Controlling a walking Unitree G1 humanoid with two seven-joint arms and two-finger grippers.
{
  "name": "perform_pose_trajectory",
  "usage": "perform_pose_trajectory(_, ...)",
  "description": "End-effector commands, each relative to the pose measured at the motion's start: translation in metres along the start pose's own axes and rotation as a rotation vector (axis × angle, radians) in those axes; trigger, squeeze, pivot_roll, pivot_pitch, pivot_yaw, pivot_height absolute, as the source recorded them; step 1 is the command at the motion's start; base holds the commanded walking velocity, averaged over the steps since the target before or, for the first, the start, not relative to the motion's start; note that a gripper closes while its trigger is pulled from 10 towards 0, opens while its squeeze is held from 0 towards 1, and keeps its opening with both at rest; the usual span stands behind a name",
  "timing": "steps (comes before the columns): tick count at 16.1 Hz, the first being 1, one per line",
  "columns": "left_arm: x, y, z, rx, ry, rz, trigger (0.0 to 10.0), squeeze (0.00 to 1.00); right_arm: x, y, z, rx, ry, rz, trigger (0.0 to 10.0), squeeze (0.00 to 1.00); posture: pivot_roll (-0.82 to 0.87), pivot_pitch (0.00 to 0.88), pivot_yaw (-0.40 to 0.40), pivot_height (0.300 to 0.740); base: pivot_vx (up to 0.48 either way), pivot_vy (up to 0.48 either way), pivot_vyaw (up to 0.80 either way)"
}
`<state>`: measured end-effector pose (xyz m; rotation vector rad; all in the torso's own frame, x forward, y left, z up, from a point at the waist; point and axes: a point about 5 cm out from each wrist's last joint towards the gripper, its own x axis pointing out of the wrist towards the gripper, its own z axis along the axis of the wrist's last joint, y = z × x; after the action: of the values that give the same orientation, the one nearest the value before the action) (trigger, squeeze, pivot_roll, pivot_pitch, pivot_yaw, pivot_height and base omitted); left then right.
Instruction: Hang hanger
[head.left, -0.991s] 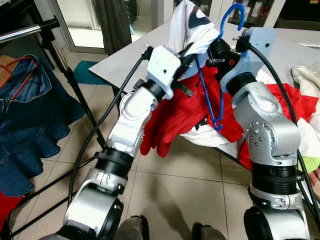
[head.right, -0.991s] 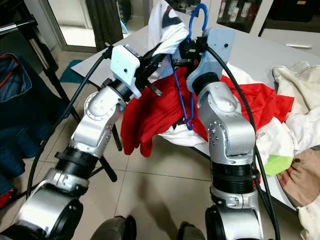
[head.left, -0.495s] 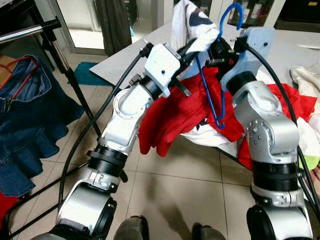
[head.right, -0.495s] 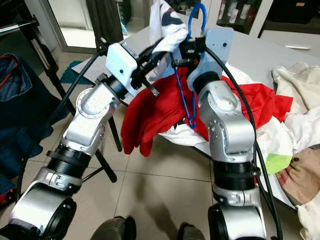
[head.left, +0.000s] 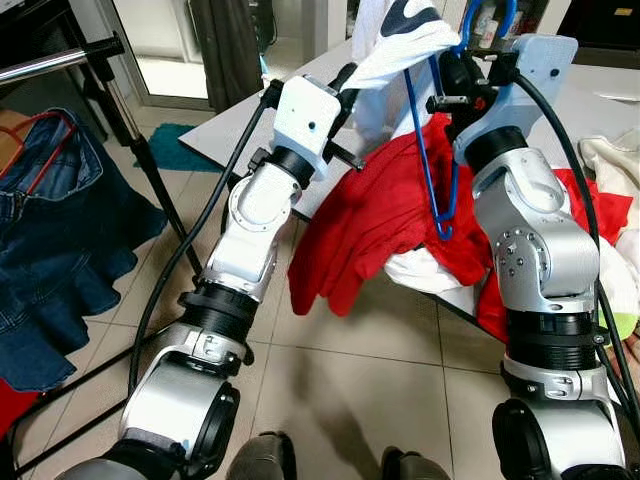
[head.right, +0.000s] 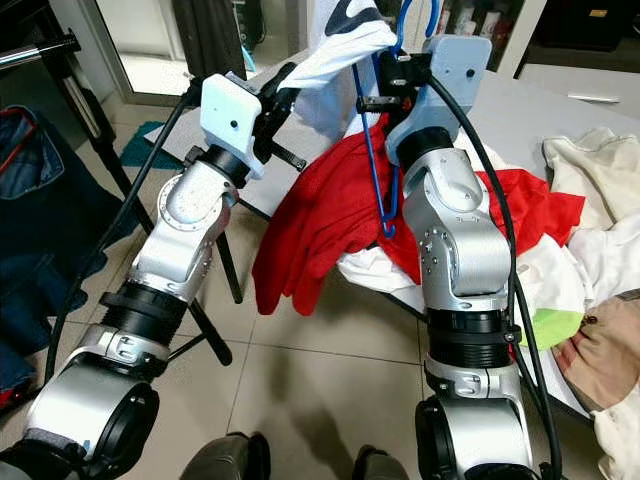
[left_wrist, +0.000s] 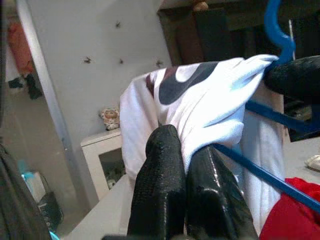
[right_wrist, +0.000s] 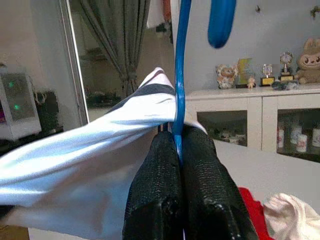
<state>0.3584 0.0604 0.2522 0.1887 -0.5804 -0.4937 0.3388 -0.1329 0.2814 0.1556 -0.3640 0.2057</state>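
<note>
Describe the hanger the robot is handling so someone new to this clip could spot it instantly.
Start at the grey table heaped with red cloth, ahead of the robot. Above the heap, the right pincer grips a thin blue hanger by its neck, with a white garment draped on it. It is the one blue wire shape among the fabrics, hook uppermost.

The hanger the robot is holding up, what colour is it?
The hanger is bright blue, clearest in the left eye view.

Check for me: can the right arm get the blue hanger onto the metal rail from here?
Probably not yet. The right end effector grips the blue hanger over the table; the rail is far left, past the left arm.
</note>
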Motion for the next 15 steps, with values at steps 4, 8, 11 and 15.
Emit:
perform_pose_trajectory(4,-0.005,0.019,-0.006,0.005,0.018,0.100,10.0,0.00,0.002,-0.015,0.043,0.049,-0.225,-0.078,10.0,0.00,0.04,0.018,0.029,0.740,0.000,0.000,0.00)
perform_pose_trajectory(8,-0.029,0.009,-0.041,0.180,0.184,-0.010,10.0,0.00,0.002,-0.015,0.029,0.087,-0.145,-0.056,10.0,0.00,0.05,0.017,0.031,0.740,0.000,0.000,0.00)
perform_pose_trajectory(11,-0.041,0.002,-0.053,0.141,0.229,-0.025,10.0,0.00,0.003,-0.011,0.025,0.061,-0.110,0.004,10.0,0.00,0.04,0.021,0.028,0.740,0.000,0.000,0.00)
perform_pose_trajectory(15,-0.032,-0.043,-0.039,0.021,0.141,-0.190,10.0,0.00,0.007,-0.002,0.013,-0.018,-0.036,0.070,10.0,0.00,0.05,0.018,0.020,0.740,0.000,0.000,0.00)
